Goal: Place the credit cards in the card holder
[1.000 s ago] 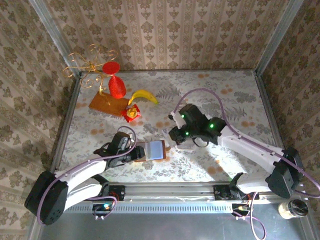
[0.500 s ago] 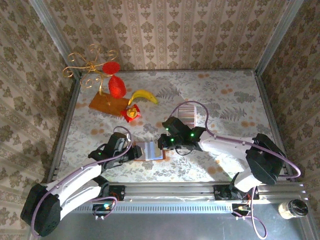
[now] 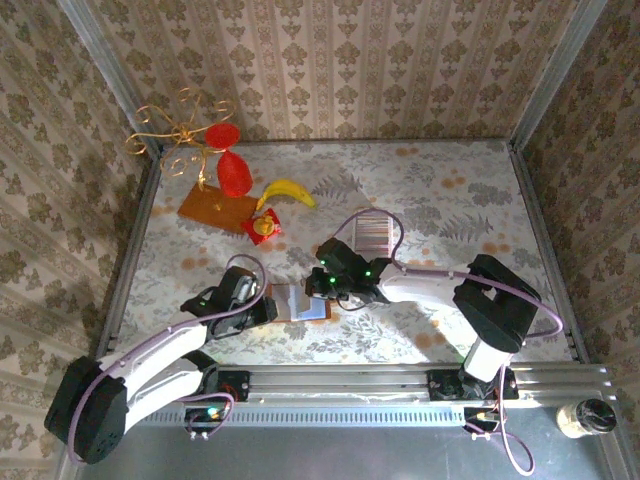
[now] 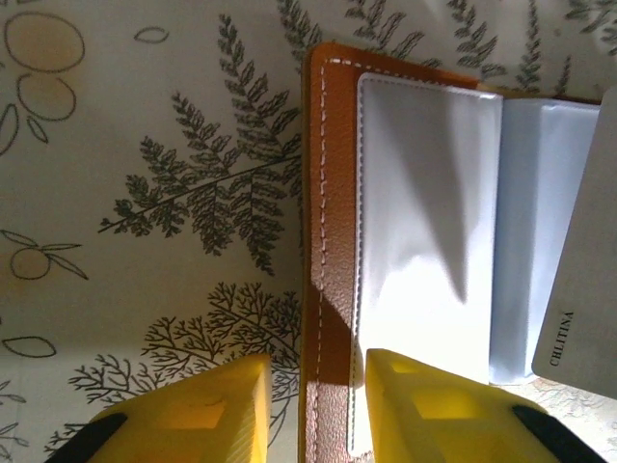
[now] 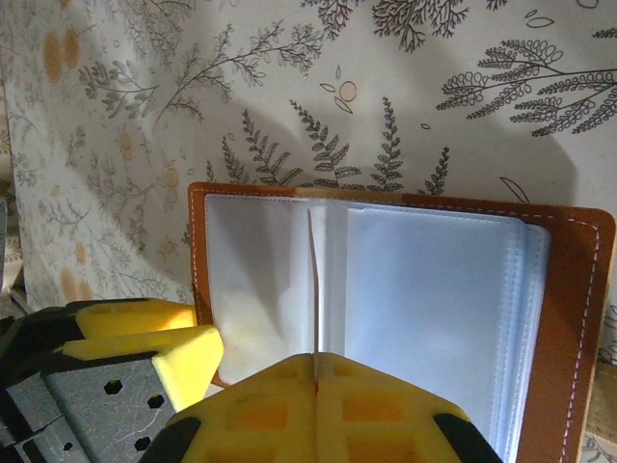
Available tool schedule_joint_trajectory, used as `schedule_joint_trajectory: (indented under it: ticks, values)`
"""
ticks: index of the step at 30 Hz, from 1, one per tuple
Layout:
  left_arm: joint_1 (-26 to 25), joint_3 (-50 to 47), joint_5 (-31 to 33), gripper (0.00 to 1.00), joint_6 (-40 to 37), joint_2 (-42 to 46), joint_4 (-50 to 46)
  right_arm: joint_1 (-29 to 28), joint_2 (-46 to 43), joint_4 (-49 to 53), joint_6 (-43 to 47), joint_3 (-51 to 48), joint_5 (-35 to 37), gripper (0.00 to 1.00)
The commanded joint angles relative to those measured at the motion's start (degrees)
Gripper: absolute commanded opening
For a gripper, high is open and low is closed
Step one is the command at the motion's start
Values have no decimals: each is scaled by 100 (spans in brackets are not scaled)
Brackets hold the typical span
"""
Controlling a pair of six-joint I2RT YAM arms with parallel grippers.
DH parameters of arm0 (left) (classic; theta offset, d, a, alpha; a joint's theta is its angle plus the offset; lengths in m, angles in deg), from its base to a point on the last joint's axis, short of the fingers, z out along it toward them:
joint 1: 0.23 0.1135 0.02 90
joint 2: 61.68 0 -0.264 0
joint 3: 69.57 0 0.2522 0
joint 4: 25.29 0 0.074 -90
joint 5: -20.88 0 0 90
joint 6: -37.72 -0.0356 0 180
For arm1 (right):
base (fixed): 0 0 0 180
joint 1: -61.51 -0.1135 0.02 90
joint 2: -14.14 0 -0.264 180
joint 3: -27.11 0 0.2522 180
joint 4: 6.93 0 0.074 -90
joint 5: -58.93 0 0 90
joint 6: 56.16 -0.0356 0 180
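Right gripper (image 5: 315, 371) pinching tight on single credit card (image 5: 312, 280), card standing edge-on over open card holder (image 5: 424, 280), its thin edge running across holder's short way. Left gripper (image 4: 313, 410) closing with fingers slightly apart, straddling holder's brown stitched edge. Holder lying flat on table (image 3: 440, 200) between both grippers, pale inside facing up, long axis running left-right. Other credit cards (image 3: 370, 232) sitting behind right gripper, apart from it.

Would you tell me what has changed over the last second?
The right gripper moved left and nearer, from the credit cards, now uncovered, to the open card holder, holding one card edge-on above its sleeves. The left gripper at the holder's left edge shifted slightly and partly closed, while the banana stayed put.
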Motion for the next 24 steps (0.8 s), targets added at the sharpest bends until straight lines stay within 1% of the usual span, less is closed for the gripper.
schedule_joint_trajectory:
  ticks: [1, 10, 16, 24]
  values:
    - [33, 97, 91, 28, -171, -84, -33, -49, 169, -177, -114, 93, 143, 0]
    - [25, 13, 53, 18, -186, -194, 63, -79, 360, -490, -250, -18, 64, 0]
    - [24, -13, 16, 13, -229, -304, 98, -93, 379, -682, -385, -113, 121, 0]
    - [17, -39, 15, 11, -257, -331, 105, -98, 335, -438, -240, -137, 300, 0]
